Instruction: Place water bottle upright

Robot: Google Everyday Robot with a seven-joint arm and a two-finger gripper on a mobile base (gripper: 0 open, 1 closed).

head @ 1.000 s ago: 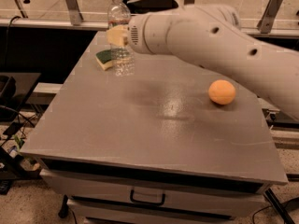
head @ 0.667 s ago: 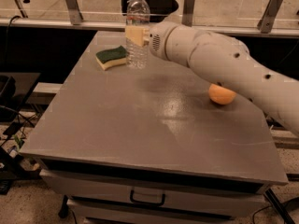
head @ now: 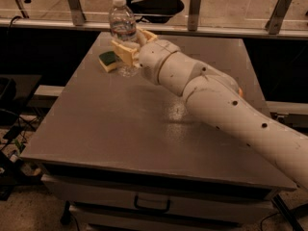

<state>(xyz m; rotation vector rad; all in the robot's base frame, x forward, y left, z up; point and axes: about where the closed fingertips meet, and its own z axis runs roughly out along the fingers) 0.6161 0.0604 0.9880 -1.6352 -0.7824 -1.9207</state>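
The water bottle (head: 122,25) is held above the far left part of the table (head: 115,124), its long axis vertical and its white cap (head: 118,0) uppermost. Its base appears to hang above the tabletop, though its height cannot be confirmed from this angle. The gripper (head: 132,44) clasps the bottle at mid-height, just below the label band. One of its pale yellow fingers (head: 124,52) crosses the near side of the bottle, and the other shows behind it to the right. The bottle thus lies between the fingers, at the very tip of the arm (head: 216,105), which reaches in from the lower right across the table. The grip axis runs roughly level, at right angles to the bottle's long axis. By this reading, the bottle is already upright, and the coming move turns on lowering it to the table, then parting the fingers sideways and drawing back along the arm's line without tipping it. A green and yellow sponge (head: 108,60) shows just beside the bottle's base on the left. A sliver of an orange ball (head: 239,91) shows behind the arm, well apart.
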